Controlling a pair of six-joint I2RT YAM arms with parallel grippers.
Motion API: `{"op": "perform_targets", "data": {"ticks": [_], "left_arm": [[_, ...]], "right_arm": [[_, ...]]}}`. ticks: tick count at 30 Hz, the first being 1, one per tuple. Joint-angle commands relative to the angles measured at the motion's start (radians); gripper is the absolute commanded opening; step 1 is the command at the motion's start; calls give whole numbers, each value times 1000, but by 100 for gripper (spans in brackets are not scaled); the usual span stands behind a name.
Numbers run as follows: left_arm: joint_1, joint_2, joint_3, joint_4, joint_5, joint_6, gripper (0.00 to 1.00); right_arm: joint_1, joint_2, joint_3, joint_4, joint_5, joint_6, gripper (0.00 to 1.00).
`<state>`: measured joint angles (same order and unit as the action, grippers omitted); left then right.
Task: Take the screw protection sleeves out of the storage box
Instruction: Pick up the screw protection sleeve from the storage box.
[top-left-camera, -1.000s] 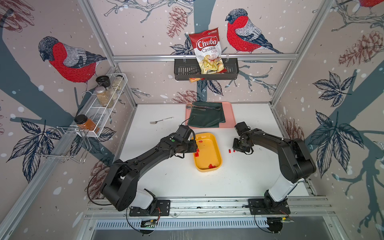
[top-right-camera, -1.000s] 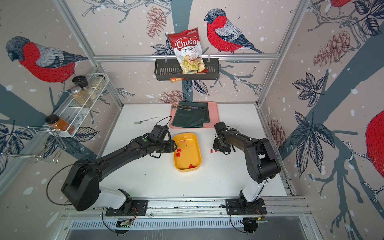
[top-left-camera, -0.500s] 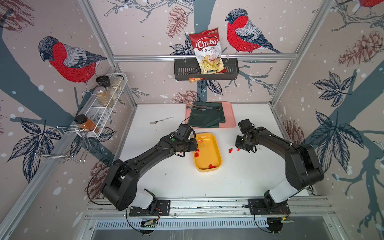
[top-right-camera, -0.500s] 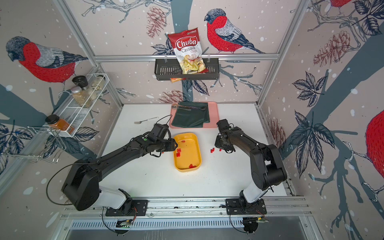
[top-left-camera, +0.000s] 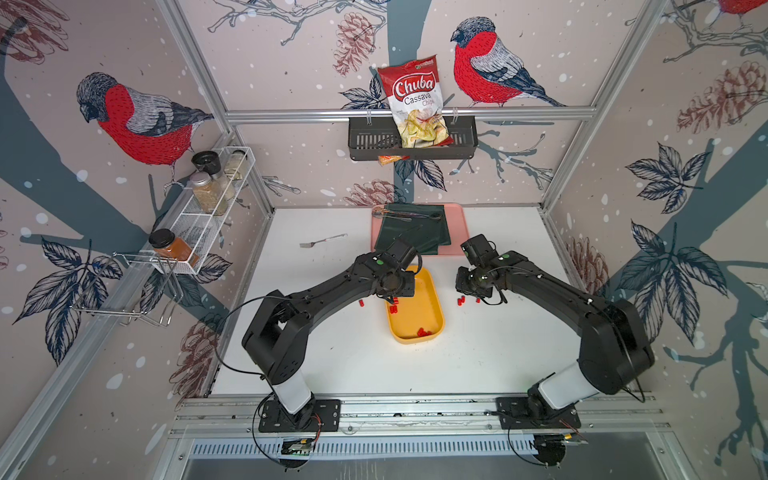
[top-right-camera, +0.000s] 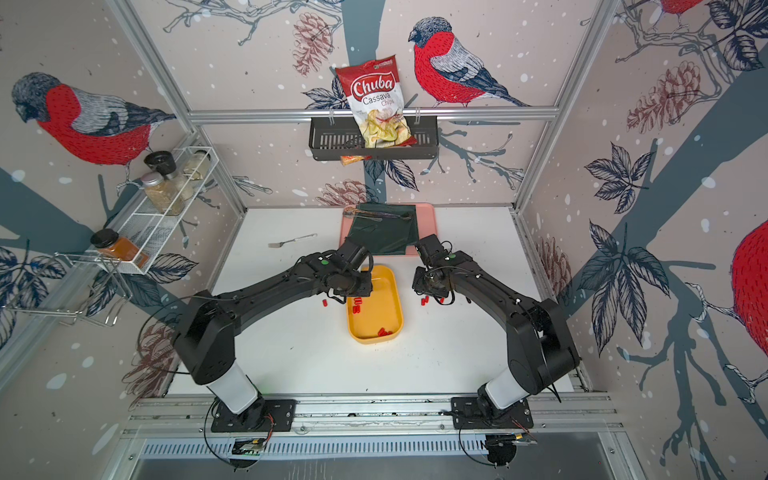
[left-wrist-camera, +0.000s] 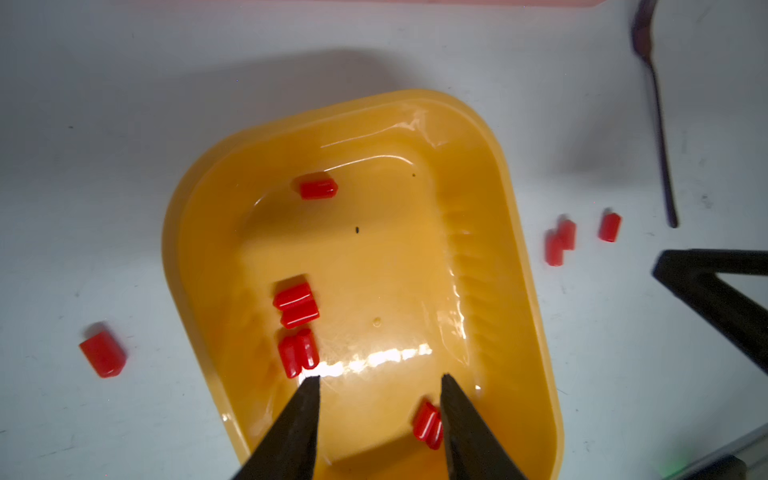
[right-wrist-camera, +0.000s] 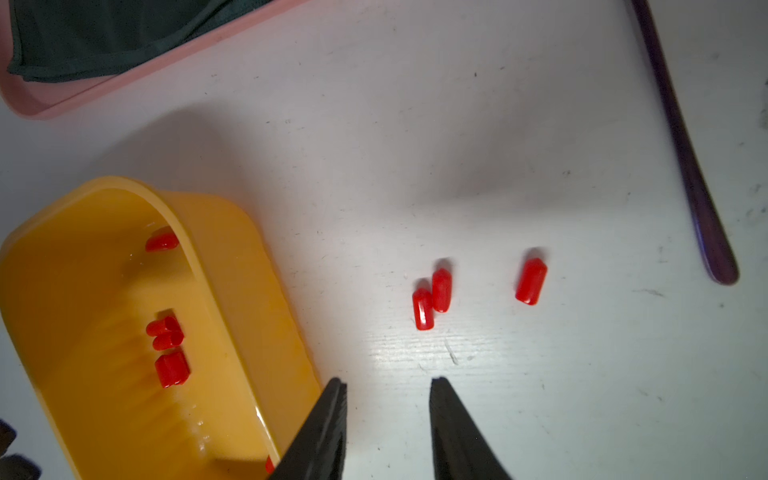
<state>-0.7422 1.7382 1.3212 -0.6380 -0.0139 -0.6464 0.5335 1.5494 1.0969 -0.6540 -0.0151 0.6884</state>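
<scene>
The left gripper (left-wrist-camera: 380, 377) hangs over the yellow box (left-wrist-camera: 195, 266), jaws half apart, gripping nothing. Two red sleeves (left-wrist-camera: 427, 424) lie on the box floor between them, nearer to one finger, long axis along the fingers. A straight squeeze looks right. The right gripper (right-wrist-camera: 388, 380), part-open and empty, hovers outside the box near three freed sleeves (right-wrist-camera: 432, 297).

The yellow storage box (top-left-camera: 428, 307) holds red sleeves (top-left-camera: 423, 332) — others dot the table (top-left-camera: 478, 357).

Red-white chip bag (top-left-camera: 417, 109), in black wall basket (top-left-camera: 462, 137): "Chuba Cassava Chips".
</scene>
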Motion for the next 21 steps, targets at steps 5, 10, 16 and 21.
{"op": "perform_targets", "data": {"ticks": [5, 10, 16, 21], "left_arm": [[-14, 118, 78, -127, -116, -12, 39], [-32, 187, 122, -182, -171, 59, 36], [-37, 232, 144, -210, -188, 118, 31], [-43, 263, 159, -230, -195, 151, 29]], "right_arm": [[12, 0, -44, 41, -46, 45, 38], [8, -7, -68, 38, -43, 27, 37], [1, 2, -67, 30, -45, 11, 37], [1, 22, -50, 28, -43, 8, 37]]}}
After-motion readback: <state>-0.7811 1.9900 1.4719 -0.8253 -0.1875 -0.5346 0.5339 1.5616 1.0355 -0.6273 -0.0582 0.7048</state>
